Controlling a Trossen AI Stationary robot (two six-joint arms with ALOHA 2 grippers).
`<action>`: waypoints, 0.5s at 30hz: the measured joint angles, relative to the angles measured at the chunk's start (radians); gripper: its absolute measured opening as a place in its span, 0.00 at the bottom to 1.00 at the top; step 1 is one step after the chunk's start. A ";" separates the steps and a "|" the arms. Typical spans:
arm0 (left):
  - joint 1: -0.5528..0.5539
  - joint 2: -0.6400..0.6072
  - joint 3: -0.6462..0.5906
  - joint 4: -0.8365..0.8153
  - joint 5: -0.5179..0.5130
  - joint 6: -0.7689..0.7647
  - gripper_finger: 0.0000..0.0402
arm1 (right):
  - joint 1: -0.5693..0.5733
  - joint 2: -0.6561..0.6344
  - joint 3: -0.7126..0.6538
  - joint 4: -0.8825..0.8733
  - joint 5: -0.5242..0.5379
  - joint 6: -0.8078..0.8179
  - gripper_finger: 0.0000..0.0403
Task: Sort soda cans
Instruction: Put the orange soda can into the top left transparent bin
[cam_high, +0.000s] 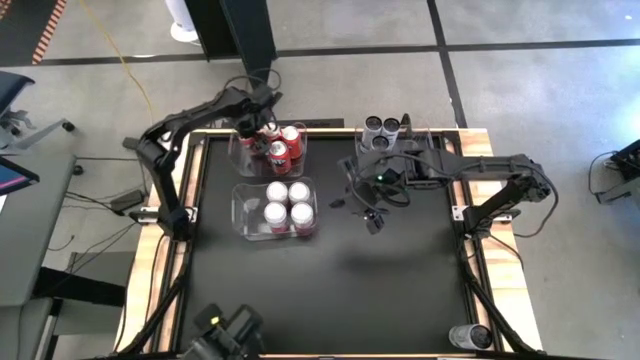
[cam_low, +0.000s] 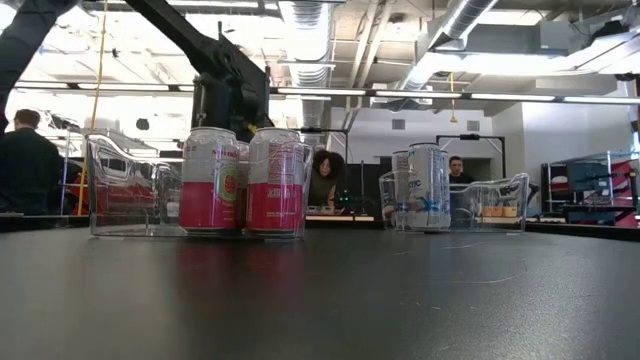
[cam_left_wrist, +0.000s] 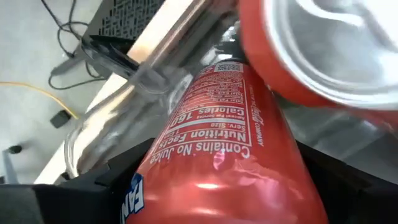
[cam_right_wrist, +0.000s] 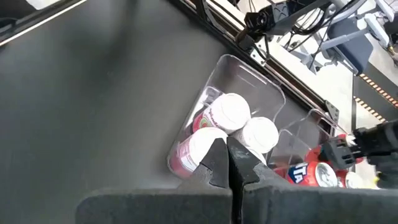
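Left claw (cam_high: 256, 135) gripping red can (cam_left_wrist: 230, 149), label reads "Contains No Juice", "Nutrition Facts"

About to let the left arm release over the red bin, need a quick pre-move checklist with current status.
1. Left gripper has a red can between its fingers: ok, the can fills the left wrist view.
2. Gripper is over the bin of red cans at the table's far edge: ok.
3. Held can fully seated on the bin floor: cannot tell.
4. Neighbouring red can leaves room: not ok, it sits very close to the held one.
5. Right gripper shut, empty, hanging over the table's middle: ok.
6. Pink-and-white cans all upright in their bin: ok.
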 joint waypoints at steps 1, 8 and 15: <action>0.001 0.011 0.000 0.004 -0.009 0.001 0.77 | -0.005 0.000 0.000 0.000 0.000 0.000 0.00; 0.011 0.069 0.031 0.001 -0.016 0.006 0.77 | -0.023 0.000 0.000 -0.011 0.000 0.000 0.00; 0.010 0.069 0.031 0.010 -0.012 0.038 0.77 | -0.024 0.000 0.000 -0.024 -0.001 0.001 0.00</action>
